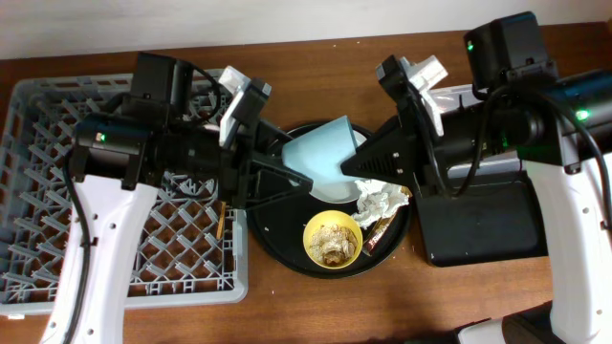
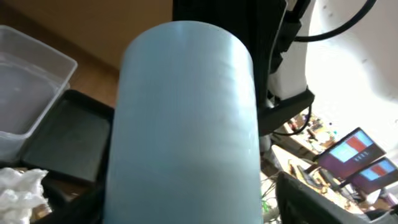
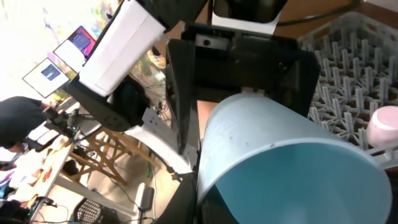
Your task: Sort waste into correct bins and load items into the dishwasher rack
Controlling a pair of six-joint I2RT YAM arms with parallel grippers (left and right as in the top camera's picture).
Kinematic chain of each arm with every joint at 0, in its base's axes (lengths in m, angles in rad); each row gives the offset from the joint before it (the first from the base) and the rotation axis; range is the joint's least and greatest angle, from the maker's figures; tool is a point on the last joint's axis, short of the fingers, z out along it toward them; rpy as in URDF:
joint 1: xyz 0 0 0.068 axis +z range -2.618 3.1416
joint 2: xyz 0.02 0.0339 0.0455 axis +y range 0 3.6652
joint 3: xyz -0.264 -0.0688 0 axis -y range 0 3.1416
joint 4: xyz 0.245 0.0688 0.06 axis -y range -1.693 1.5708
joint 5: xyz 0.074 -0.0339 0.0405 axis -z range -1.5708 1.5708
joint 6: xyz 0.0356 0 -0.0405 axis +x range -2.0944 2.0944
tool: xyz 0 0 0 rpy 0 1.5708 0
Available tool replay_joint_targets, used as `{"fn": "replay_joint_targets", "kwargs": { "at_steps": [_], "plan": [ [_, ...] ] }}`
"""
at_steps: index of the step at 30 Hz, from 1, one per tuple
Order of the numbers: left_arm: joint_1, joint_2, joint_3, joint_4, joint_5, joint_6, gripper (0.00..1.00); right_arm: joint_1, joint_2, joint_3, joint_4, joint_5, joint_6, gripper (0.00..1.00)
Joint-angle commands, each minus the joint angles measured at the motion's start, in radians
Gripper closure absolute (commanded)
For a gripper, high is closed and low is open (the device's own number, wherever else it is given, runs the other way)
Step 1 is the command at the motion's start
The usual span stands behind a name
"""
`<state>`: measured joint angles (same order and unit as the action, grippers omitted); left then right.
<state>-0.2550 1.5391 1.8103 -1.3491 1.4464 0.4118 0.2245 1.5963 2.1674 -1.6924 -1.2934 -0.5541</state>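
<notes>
The small blue cup (image 1: 323, 158) hangs on its side over the round black tray (image 1: 277, 239), between both grippers. My right gripper (image 1: 359, 164) is shut on its rim, one finger inside the cup (image 3: 292, 168). My left gripper (image 1: 287, 172) is open around its base, with a gap at one finger; the cup fills the left wrist view (image 2: 186, 124). On the tray lie the yellow bowl (image 1: 332, 239) with food scraps, the white napkin (image 1: 381, 203) and the brown wrapper (image 1: 382, 230). A chopstick (image 1: 222, 222) lies in the grey rack (image 1: 57, 220). The pink cup (image 3: 385, 124) sits in the rack. The plate is partly hidden by the blue cup.
The shallow black bin tray (image 1: 478, 220) lies at the right under my right arm, with the clear tub (image 1: 459, 96) behind it. Both bins also show in the left wrist view: tub (image 2: 25, 93), tray (image 2: 68, 143). The rack takes up the left side.
</notes>
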Motion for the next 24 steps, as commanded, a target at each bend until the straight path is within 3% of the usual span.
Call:
{"fn": "replay_joint_targets", "kwargs": {
  "at_steps": [1,6,8,12,13,15,16,24],
  "plan": [
    [-0.007,-0.014,0.01,0.002,0.032,0.017,0.34,0.006,0.003,-0.004,-0.006,-0.008,-0.015,0.96],
    [-0.007,-0.014,0.01,0.003,0.032,0.017,0.64,0.006,0.003,-0.004,-0.006,-0.004,-0.015,0.94],
    [-0.006,-0.014,0.01,0.003,0.032,0.017,0.88,0.006,0.003,-0.004,-0.006,-0.005,-0.015,0.55],
    [0.005,-0.014,0.01,0.005,0.031,0.016,0.89,-0.089,0.003,0.0,0.003,-0.065,-0.014,0.51],
    [0.008,-0.014,0.01,0.005,0.031,0.016,0.89,-0.123,0.003,0.0,0.005,-0.055,-0.015,0.53],
    [0.009,-0.014,0.01,0.005,0.031,0.016,0.88,-0.155,0.003,0.0,0.0,0.043,-0.014,0.88],
    [0.009,-0.014,0.01,0.005,0.031,0.016,0.88,-0.154,0.003,0.0,-0.003,0.067,-0.014,0.95],
    [0.009,-0.014,0.01,0.035,0.031,0.016,0.89,0.043,0.003,-0.167,-0.006,0.188,0.015,0.96]
  ]
}}
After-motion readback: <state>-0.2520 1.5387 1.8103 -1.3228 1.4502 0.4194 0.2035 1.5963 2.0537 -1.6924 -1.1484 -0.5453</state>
